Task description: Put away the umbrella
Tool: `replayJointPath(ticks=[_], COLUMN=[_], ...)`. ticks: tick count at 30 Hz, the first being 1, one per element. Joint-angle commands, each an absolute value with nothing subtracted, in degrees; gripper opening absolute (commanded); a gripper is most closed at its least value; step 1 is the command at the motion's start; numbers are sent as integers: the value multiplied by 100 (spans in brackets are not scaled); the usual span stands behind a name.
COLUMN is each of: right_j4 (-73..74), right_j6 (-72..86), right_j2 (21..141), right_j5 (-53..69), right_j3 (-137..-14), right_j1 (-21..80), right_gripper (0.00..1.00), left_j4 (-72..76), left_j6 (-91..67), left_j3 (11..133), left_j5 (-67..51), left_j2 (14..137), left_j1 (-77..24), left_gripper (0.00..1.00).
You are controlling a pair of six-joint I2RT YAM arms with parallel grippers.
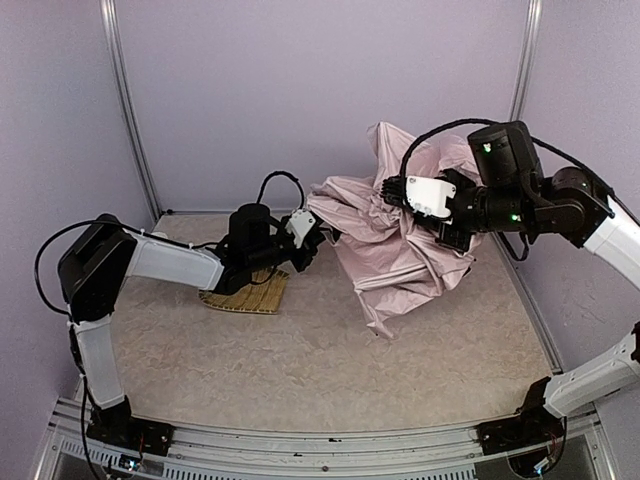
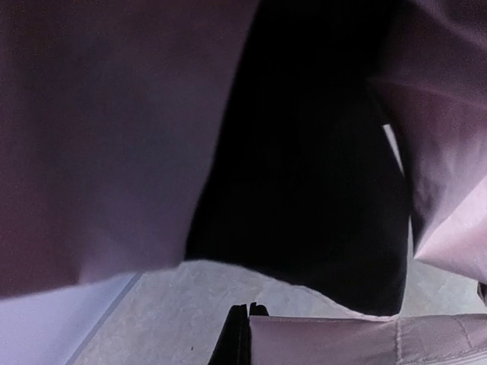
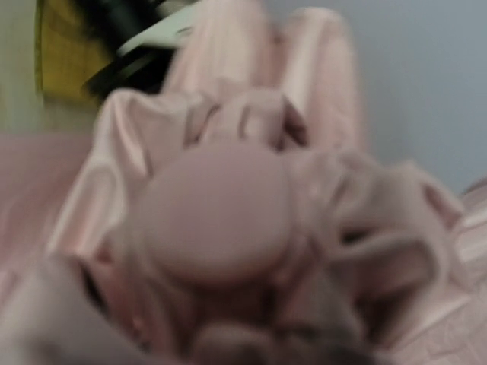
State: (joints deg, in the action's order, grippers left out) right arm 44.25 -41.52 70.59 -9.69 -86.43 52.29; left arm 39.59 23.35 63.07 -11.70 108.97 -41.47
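Clutching the umbrella (image 1: 400, 255), the right gripper (image 1: 387, 190) faces the closed left gripper (image 1: 320, 238).

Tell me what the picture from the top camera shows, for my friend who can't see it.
A crumpled pale pink fabric umbrella is held up over a beige table by the right gripper, with the left gripper closed at its left edge. A woven yellow bamboo tray lies under the left arm.

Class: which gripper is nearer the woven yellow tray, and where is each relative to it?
Left. The left gripper sits just past the far right corner of the tray, at the edge of the umbrella. The right gripper is much farther right and back, in its pink fabric.
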Motion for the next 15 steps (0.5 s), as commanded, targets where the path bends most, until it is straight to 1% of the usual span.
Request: replayJointPath(ticks=[1,5,9,10,13,14,15], right_j4=[5026,5287,5316,5291,5179,5147,5106], right_j6=[-4356,-4180,-3835,-3740,-3410,-3295,-3183], right_j2=[7139,7239,7372,7395,7463,7476,7486], right_j5=[-2058,-1823,-1459,-1368,-1166,-1057,-881], right_j3=[-8861,-8920,-8415,-8227,-7681,-7549,-7463], right_j1=[5661,5944,5994,5998,6011,6008,6004], right_gripper=[1,0,0,0,0,0,0], left_j4=[3272,3103,3039,3093,3858,4176,4412], left_j6=[3011,3160,3359,3403,3608,3690,3727], left_j3=[7236,7980,8502,8587,8686,8700,8751], left_j5=[-1333,-1554,-1254,-939,611,991,1384], left_j2=[11538,12130,12717,12882,13253,13361,13446], left_j1=[-4099,-4229,-4487,-4554,-4744,-4758,-4739], left_gripper=[0,0,0,0,0,1,5])
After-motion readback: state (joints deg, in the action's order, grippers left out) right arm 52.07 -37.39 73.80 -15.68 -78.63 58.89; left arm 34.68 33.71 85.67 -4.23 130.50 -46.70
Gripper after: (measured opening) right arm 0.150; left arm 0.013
